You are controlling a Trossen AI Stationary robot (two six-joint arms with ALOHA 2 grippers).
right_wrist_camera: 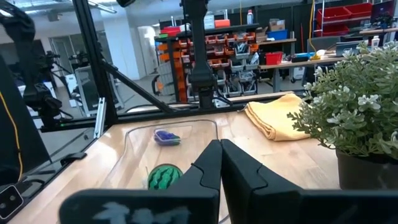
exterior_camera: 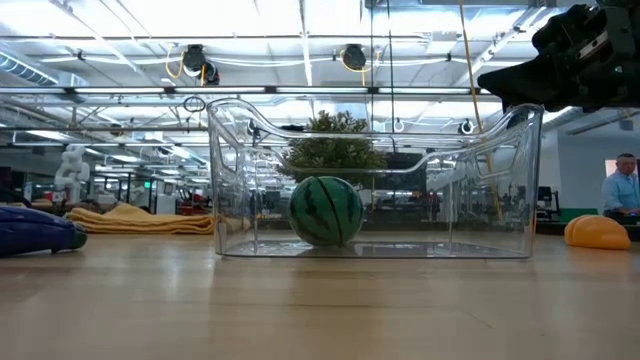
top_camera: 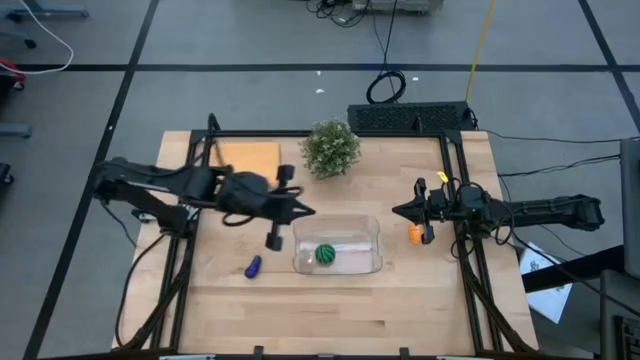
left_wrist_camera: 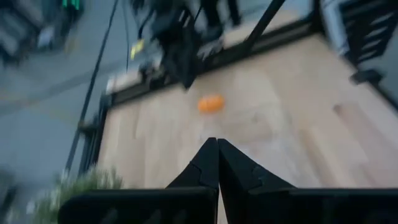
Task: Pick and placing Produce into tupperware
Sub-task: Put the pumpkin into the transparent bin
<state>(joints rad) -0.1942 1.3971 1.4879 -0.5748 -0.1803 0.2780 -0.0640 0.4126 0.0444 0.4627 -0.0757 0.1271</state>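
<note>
High view, green striped ball point(top_camera: 326, 254) sitting inside the tupperware point(top_camera: 372, 232), purple piece point(top_camera: 253, 266) lying at its nine o'clock, orange piece point(top_camera: 416, 235) at three o'clock, left gripper point(top_camera: 310, 211) and right gripper point(top_camera: 395, 210) both hanging pinched closed, empty.

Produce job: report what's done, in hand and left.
Done: the round green striped ball sits inside the clear plastic tupperware. In hand: nothing; left gripper and right gripper are shut, empty. Left: the small orange piece and elongated purple piece, both on the table.
</note>
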